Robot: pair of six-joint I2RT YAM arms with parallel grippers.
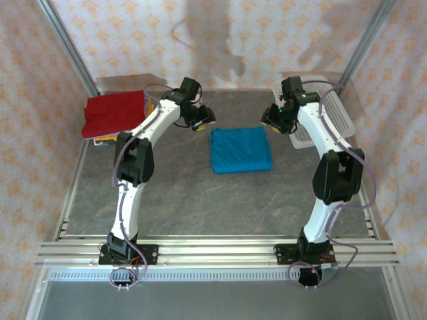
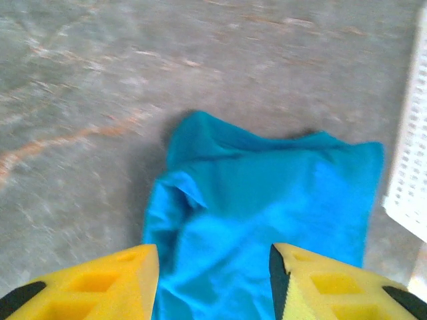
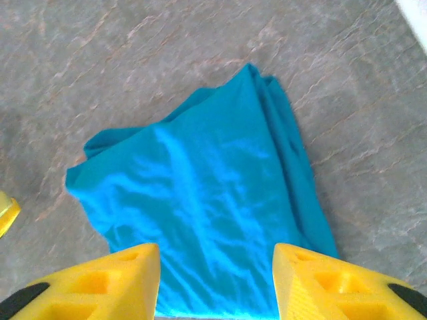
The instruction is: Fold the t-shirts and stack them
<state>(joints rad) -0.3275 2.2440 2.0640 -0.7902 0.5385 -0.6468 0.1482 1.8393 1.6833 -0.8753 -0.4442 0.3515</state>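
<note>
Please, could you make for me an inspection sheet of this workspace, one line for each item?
Surface: grey marbled table.
Job's things: teal shirt folded, at the centre; red shirt folded, far left, with an orange-yellow edge showing beneath it.
Clutter: white perforated basket, far right.
Tools: left tool and right tool both open, above the teal shirt, holding nothing.
Cables: a purplish cable loops along each arm.
Surroundings: patterned walls; aluminium frame rails.

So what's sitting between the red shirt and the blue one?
Seen from above, the left arm and left gripper hang over bare table between the red shirt and blue shirt.
</note>
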